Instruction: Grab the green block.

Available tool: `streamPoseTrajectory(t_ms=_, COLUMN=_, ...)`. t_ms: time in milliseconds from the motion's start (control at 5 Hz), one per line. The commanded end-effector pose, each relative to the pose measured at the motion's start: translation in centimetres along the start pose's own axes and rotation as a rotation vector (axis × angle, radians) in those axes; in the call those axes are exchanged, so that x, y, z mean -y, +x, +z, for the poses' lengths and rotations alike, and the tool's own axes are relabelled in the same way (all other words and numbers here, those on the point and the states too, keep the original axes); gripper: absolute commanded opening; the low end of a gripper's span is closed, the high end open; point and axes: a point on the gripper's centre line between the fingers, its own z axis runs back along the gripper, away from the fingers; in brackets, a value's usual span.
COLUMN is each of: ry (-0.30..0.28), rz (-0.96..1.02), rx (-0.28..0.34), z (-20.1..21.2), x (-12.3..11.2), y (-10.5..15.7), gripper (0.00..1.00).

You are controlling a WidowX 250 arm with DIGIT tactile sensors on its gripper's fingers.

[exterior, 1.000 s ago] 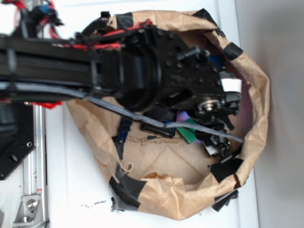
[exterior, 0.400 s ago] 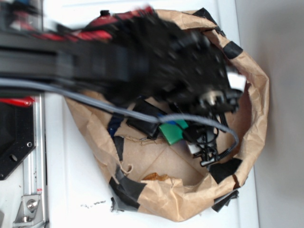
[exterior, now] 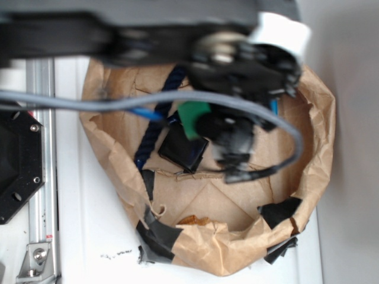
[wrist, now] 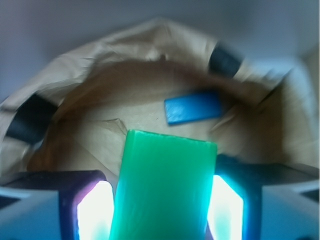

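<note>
End effector (wrist: 162,210): closed on the green block (wrist: 165,187), one glowing finger pad (wrist: 95,212) pressed to each long side, seen at the bottom of the wrist view.
Green block: upright between the pads in the lower centre of the wrist view, clear of the bag floor; in the exterior view it shows as a green patch (exterior: 194,118) at upper centre, beside the blurred black end effector (exterior: 228,133).
Blue block (wrist: 193,107): lying flat on the paper floor, right of centre in the wrist view, well apart from the green one.
Black square pad (exterior: 183,148): on the bag floor, centre of the exterior view, just below the green block.
Paper bag (exterior: 317,154): brown, rolled rim patched with black tape, sitting on the white counter (exterior: 95,236).
Grey cable (exterior: 118,103): crosses the upper left of the exterior view.
</note>
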Motion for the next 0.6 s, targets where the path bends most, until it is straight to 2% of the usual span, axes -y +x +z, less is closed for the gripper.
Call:
streamPoseTrajectory(t_ms=0, ry=-0.012, rz=-0.109, rx=0.089, z=2.96, x=0.7, y=0.78, gripper=0.0)
streamPoseTrajectory(t_ms=200, ry=-0.036, rz=-0.107, rx=0.069, z=2.41, x=0.97, y=1.08, gripper=0.0)
streamPoseTrajectory(t_ms=400, ry=-0.022, rz=-0.091, rx=0.038, z=1.96, x=1.16, y=0.85, gripper=0.0)
